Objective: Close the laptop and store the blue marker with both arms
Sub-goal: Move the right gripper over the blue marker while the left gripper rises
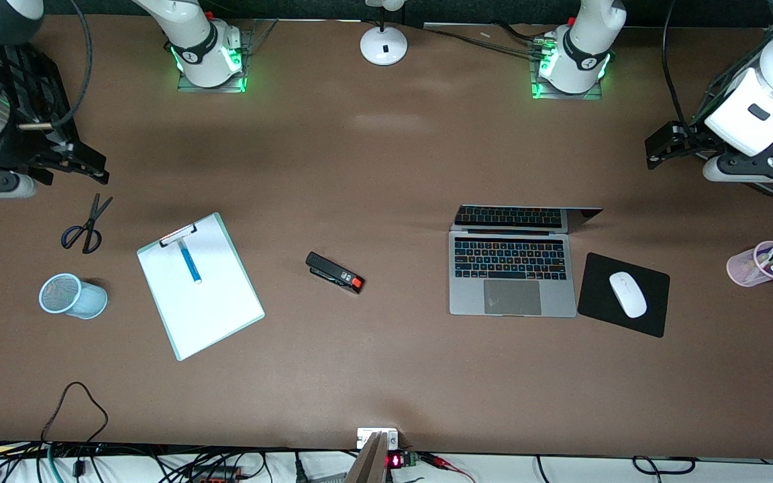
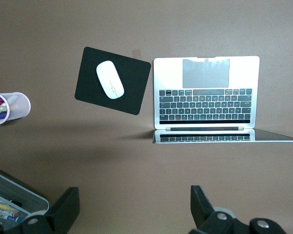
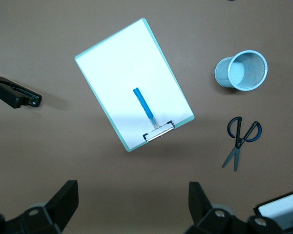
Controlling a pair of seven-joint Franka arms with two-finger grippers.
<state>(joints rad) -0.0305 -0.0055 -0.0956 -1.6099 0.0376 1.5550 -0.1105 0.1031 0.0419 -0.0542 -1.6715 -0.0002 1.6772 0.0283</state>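
**Both arms high, nothing touched yet**

I see the slim silver-grey laptop [image 1: 512, 268] lying open toward the left arm's end of the table, lid raised, a black mouse pad [image 1: 623, 294] just beside it. I judge its place suits the left arm. The left gripper [image 2: 132, 214] hangs over bare table near the raised lid, fingers spread wide, empty.

The slim bright-blue marker [image 1: 190, 260] lies on the white paper clipboard [image 1: 212, 302], toward the right arm's end, with a pale-blue mesh cup [image 1: 72, 296] near it, probably its store. The right gripper [image 3: 132, 214] hovers over bare table near the clipboard's clip end, wide open, empty.
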